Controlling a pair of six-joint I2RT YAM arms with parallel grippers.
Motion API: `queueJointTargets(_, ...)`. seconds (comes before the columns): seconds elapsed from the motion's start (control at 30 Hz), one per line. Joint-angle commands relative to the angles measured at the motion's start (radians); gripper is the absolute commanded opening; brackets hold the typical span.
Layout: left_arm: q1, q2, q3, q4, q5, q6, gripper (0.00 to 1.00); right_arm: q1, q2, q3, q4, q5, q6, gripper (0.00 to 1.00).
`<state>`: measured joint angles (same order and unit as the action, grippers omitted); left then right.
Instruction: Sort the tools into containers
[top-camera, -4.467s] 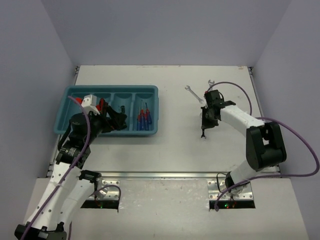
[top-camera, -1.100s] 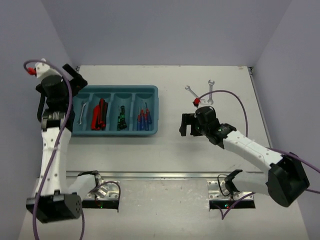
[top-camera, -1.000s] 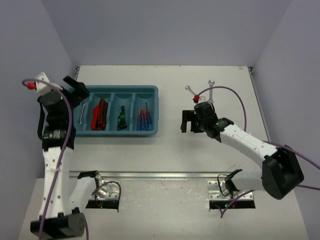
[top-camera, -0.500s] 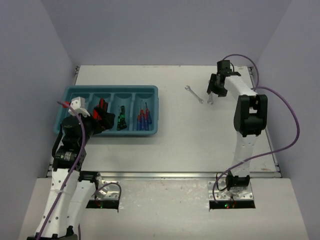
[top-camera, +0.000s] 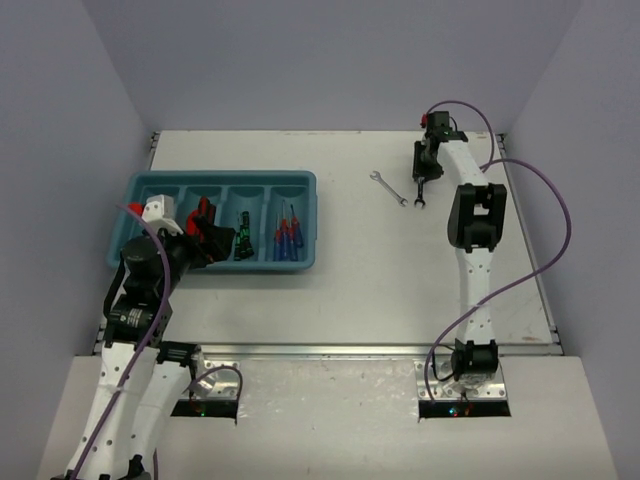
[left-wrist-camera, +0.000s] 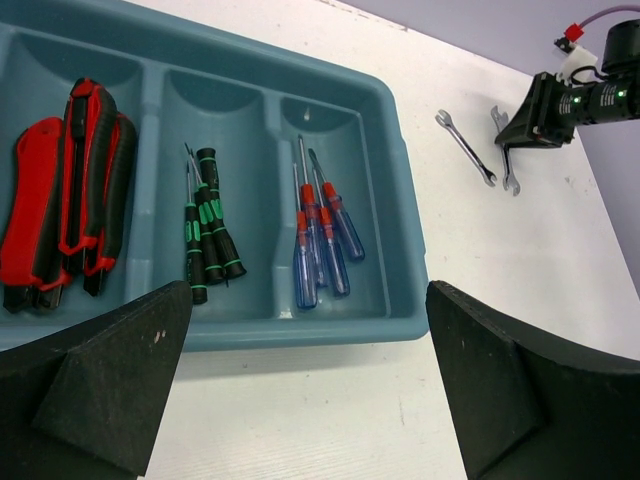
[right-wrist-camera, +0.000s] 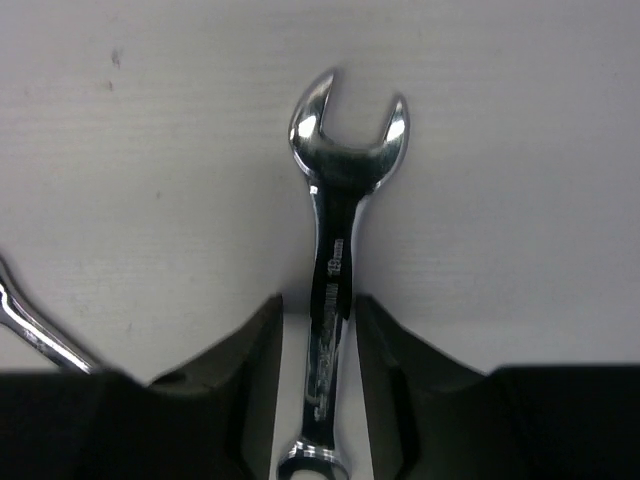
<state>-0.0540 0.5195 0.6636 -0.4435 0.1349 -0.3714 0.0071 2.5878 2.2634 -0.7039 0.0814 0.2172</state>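
Observation:
Two silver wrenches lie on the table at the far right. My right gripper (top-camera: 424, 180) (right-wrist-camera: 318, 302) is down over the right wrench (right-wrist-camera: 335, 200) (top-camera: 419, 200), jaws slightly open on either side of its shaft with a thin gap each side. The other wrench (top-camera: 389, 188) (right-wrist-camera: 25, 322) lies just left of it. My left gripper (top-camera: 215, 240) (left-wrist-camera: 310, 400) is wide open and empty above the near edge of the teal tray (top-camera: 225, 177) (left-wrist-camera: 408, 230). The tray holds red pliers (left-wrist-camera: 60, 200), black-and-green screwdrivers (left-wrist-camera: 207, 225) and blue/red screwdrivers (left-wrist-camera: 320, 240). The third wrench is hidden.
The left arm covers the tray's left compartments in the top view. The right arm is stretched far out toward the back of the table. Grey walls close the table on three sides. A purple cable loops beside the right arm (top-camera: 540, 230).
The right arm has straightened and its gripper has shifted over the right wrench. The left arm has hardly moved beside the tray.

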Motion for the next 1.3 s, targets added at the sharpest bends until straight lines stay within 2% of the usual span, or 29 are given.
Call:
queueJointTargets(0.0, -0.007, 0.013, 0.005, 0.051, 0.017, 0.008, 1.0, -0.001, 0.068, 0.018, -0.151, 0.075, -0.022, 0.32)
queueJointTargets(0.1, -0.007, 0.013, 0.005, 0.052, 0.016, 0.008, 1.0, -0.002, 0.116, 0.039, -0.245, 0.028, -0.015, 0.31)
queueJointTargets(0.2, -0.007, 0.007, 0.004, 0.052, 0.02, 0.009, 1.0, -0.002, 0.153, 0.039, -0.267, 0.025, -0.022, 0.28)
queueJointTargets(0.3, -0.007, -0.003, 0.002, 0.052, 0.018, 0.008, 1.0, 0.011, 0.157, 0.021, -0.282, 0.072, -0.035, 0.16)
queueJointTargets(0.5, -0.007, 0.001, 0.002, 0.052, 0.025, 0.009, 1.0, 0.031, 0.112, -0.087, -0.305, 0.057, -0.031, 0.01)
queueJointTargets(0.57, -0.007, -0.003, 0.002, 0.054, 0.026, 0.009, 1.0, 0.038, 0.083, -0.134, -0.305, 0.041, -0.022, 0.0)
queueJointTargets(0.7, -0.007, -0.005, 0.001, 0.055, 0.036, 0.009, 1.0, 0.051, -0.168, -0.461, -0.147, 0.044, 0.039, 0.0)
queueJointTargets(0.9, -0.007, -0.011, -0.001, 0.062, 0.049, 0.008, 1.0, 0.068, -0.536, -0.717, 0.018, 0.035, 0.081, 0.0)
queueJointTargets(1.07, -0.007, -0.008, -0.003, 0.071, 0.044, 0.0, 1.0, 0.118, -0.752, -0.982, 0.126, 0.034, 0.119, 0.0)
queueJointTargets(1.27, -0.007, 0.037, -0.015, 0.105, 0.118, -0.052, 1.0, 0.242, -0.89, -1.09, 0.181, 0.041, 0.14, 0.0)
